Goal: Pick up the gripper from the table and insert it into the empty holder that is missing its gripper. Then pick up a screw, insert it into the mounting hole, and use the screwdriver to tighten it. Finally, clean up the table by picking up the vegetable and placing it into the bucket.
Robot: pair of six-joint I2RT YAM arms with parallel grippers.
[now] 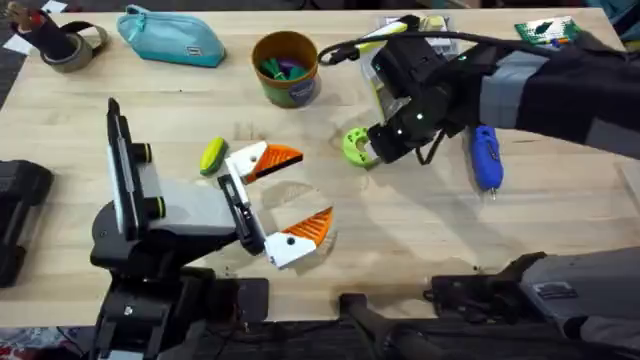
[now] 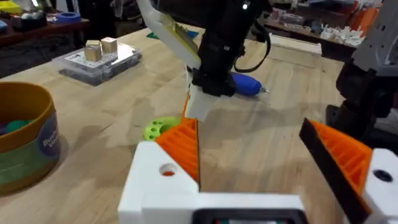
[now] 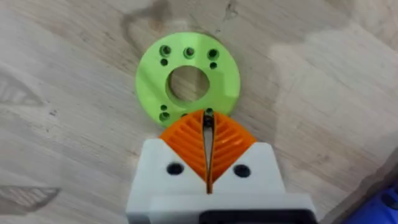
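- The table (image 1: 420, 250) is pale wood; the bucket (image 1: 286, 68) stands at its far side.
- The left gripper (image 1: 281, 206) is spread wide, empty.
- The right gripper (image 3: 207, 144) is pressed closed at the green disc's (image 3: 188, 78) rim.

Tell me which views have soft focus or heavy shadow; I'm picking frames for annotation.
Overhead: the right arm over the green disc looks dark and soft, shadow spreading across the table beneath it. Left wrist: the left gripper up close and the room behind are soft. Right wrist: the disc's holes are crisp; the right gripper is slightly soft.
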